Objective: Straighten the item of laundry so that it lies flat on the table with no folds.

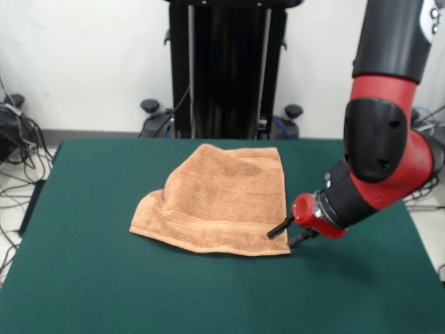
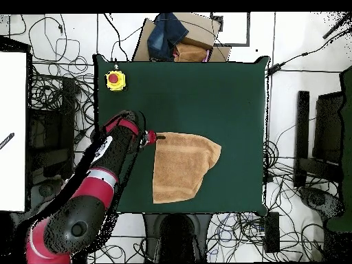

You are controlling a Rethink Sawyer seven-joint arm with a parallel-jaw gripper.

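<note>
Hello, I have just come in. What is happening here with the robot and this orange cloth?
The Sawyer arm is working on a peach-orange towel that lies on the dark green table. Its gripper is down at the table surface, at one corner of the towel. The towel is not flat: one corner looks folded in, so its outline is uneven, with wrinkles near the far edge. The gripper does not have hold of the cloth. A yellow box with a red button sits near a table corner.

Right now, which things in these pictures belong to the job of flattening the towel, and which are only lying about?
Belong to the job:
- towel, still folded
- green table
- pincer, at the towel's corner

Only lying about:
- yellow box with red button on the table
- cardboard box beyond the table
- cables on the floor
</note>
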